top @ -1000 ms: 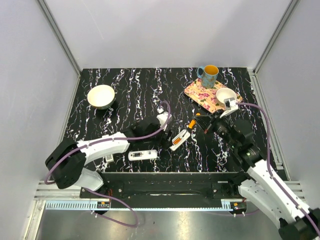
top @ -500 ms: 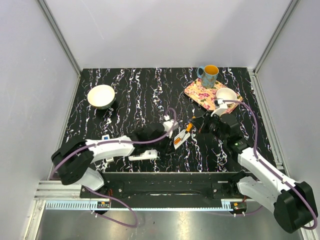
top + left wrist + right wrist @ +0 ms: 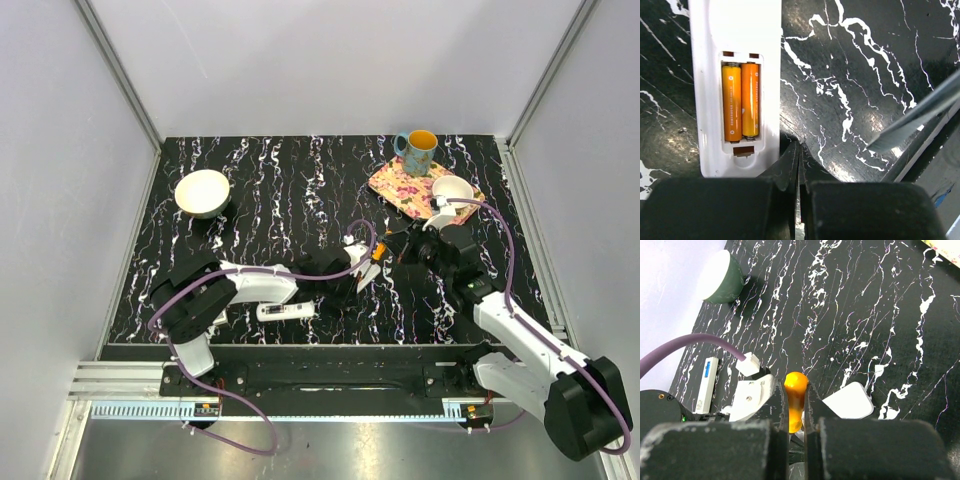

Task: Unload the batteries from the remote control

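Note:
The white remote control (image 3: pixel 735 50) lies face down with its battery bay open, and two orange batteries (image 3: pixel 741 102) sit side by side in it. My left gripper (image 3: pixel 799 145) is shut with nothing between its jaws, its tips resting on the table against the remote's right edge near the bay's end. In the top view the left gripper (image 3: pixel 352 272) sits mid-table. My right gripper (image 3: pixel 795 385) is shut on an orange-handled tool (image 3: pixel 796 402). Its flat grey blade (image 3: pixel 912 122) hovers to the right of the remote. From above, the right gripper (image 3: pixel 392 250) is just right of the left one.
A second white remote (image 3: pixel 285 311) lies near the front edge. A white bowl (image 3: pixel 202 192) stands at the back left. At the back right are a floral mat (image 3: pixel 398 186), a blue-and-yellow mug (image 3: pixel 418 152) and a white cup (image 3: pixel 452 190). A white rounded slab (image 3: pixel 850 400) lies beside the right gripper.
My left gripper has closed from wide open and slid right, up to the remote. The right gripper has moved left and towards the remote with the orange tool.

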